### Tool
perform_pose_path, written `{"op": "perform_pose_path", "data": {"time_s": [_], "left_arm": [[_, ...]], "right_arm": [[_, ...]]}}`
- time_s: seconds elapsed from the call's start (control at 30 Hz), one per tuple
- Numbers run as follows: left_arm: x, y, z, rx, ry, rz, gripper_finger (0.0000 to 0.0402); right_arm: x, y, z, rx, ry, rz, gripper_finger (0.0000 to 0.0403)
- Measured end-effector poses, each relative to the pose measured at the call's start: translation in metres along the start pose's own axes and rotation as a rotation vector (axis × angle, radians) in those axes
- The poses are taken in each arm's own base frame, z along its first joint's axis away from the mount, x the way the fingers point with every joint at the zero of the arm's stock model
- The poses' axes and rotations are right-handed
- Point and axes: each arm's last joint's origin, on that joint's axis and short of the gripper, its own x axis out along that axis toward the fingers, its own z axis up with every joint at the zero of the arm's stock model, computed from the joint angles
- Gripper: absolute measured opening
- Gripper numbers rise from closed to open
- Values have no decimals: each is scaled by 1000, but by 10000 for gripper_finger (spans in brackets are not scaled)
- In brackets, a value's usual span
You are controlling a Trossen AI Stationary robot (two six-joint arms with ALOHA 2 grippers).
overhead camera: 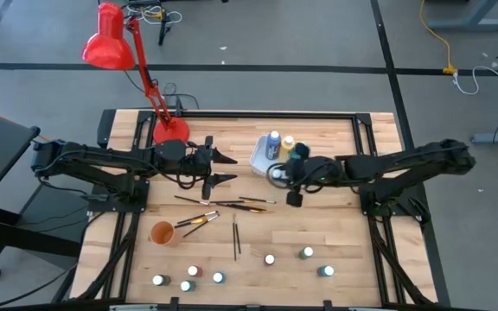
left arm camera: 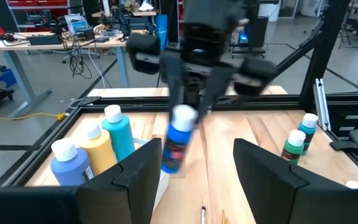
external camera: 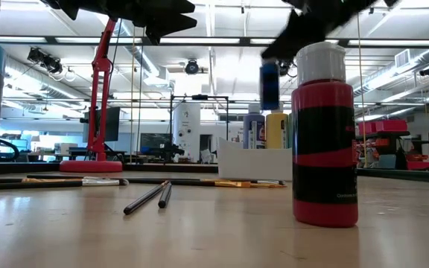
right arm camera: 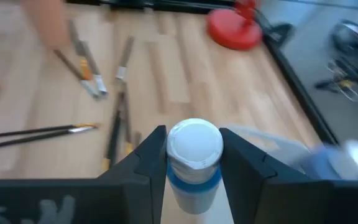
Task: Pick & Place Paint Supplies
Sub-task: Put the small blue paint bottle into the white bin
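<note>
Paint bottles number eleven. One blue bottle (right arm camera: 193,163) hangs clamped between the right gripper's (right arm camera: 192,155) fingers, over the table (overhead camera: 335,233) just beside the white tray (overhead camera: 262,161). In the tray stand three: blue (left arm camera: 71,167), yellow (left arm camera: 97,147) and teal (left arm camera: 118,132). Seven more (overhead camera: 270,259) stand near the front edge. About seven brushes (overhead camera: 232,204) lie mid-table. An orange cup (overhead camera: 162,232) sits by them. The left gripper (overhead camera: 223,168) hovers beside the red lamp (overhead camera: 111,39), fingers wide, holding nothing.

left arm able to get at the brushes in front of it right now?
Probably yes. The left gripper is open and empty, and the brushes lie bare on the table beside it. The right gripper, holding a blue bottle, is off to the side.
</note>
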Motion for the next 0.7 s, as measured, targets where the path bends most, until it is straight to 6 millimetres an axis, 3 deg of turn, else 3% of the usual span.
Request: {"op": "perform_pose_path", "data": {"time_s": [0.33,0.7], "left_arm": [[0,0,0,21,-3,1,210],[0,0,3,21,-34,2,210]], "right_arm": [[-2,-32,-83,180,-21,-146,118],[3,-43,-109,299,40,-185,118]]}}
